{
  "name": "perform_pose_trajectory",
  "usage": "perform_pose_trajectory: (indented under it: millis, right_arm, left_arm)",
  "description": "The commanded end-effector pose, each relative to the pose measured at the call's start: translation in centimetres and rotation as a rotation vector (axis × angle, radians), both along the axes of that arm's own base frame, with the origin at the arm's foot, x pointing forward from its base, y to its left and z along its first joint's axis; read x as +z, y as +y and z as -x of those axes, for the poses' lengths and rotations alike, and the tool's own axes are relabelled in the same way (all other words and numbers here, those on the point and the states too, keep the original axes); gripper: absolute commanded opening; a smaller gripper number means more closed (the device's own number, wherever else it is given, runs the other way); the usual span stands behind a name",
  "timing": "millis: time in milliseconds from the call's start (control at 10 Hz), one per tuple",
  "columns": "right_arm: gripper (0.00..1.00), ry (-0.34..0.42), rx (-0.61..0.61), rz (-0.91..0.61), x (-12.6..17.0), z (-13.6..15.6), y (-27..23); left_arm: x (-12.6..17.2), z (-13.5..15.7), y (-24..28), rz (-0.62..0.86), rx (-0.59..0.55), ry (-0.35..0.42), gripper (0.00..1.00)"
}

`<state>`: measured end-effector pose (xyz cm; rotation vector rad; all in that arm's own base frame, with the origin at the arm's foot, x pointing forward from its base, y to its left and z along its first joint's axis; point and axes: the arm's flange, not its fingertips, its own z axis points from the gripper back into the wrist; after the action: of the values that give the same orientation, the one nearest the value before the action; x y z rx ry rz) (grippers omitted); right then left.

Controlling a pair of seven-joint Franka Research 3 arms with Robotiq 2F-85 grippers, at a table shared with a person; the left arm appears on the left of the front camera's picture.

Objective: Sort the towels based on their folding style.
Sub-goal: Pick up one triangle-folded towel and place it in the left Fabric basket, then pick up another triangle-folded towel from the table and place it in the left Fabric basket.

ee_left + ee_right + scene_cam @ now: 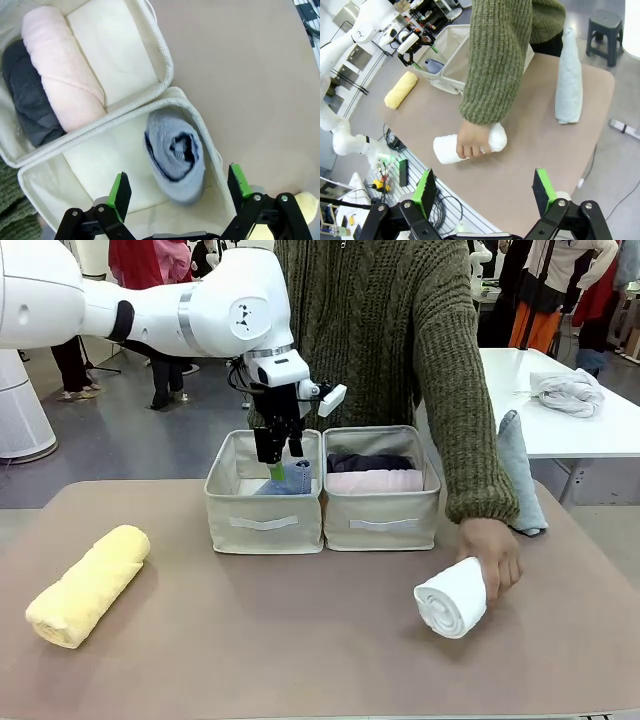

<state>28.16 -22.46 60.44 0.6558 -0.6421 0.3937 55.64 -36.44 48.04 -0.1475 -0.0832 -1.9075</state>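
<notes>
Hanging just above the left bin (264, 523), the left tool (283, 468) has its fingers (119, 192) spread wide apart, gripping nothing. Right below it, between the pads but touching neither, the blue cone (176, 156) sits inside that bin against one wall, its rolled end turned up toward the tool. The right bin (381, 520) stands side by side with the left one, touching it. It holds the pink roll (372, 481) on the robot's side and the grey roll (369, 462) behind it, the two pressed together. The yellow roll (88, 586) lies by itself on the tabletop (300, 640), well off to the left of the bins. Over on the right, a person's hand (492, 556) rests on the white roll (452, 597), which lies on the tabletop nearer the robot than the right bin. Beyond that hand, the pale cone (520, 470) lies near the tabletop's right edge. The right tool (484, 184) hovers high over the tabletop, fingers wide apart and empty, looking down on the hand and white roll. A crumpled whitish cloth (567, 391) sits on a white table behind
</notes>
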Motion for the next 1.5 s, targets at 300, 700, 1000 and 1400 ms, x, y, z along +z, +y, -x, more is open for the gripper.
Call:
perform_pose_trajectory:
  millis: [300,700,1000,1400]
  right_arm:
    - [1.00,-0.012,0.009,-0.017,0.0,0.0,0.1]
    - [1.00,-0.012,0.009,-0.017,0.0,0.0,0.1]
    - [1.00,-0.012,0.009,-0.017,0.0,0.0,0.1]
    - [1.00,-0.012,0.009,-0.017,0.0,0.0,0.1]
  left_arm:
    - [13.7,8.1,20.9,0.344,0.123,-0.018,1.00]
    - [12.1,12.9,33.3,0.369,0.350,-0.078,1.00]
    - [11.6,11.9,33.8,0.314,0.414,-0.071,1.00]
    - [11.5,12.9,36.5,0.382,0.392,-0.055,1.00]
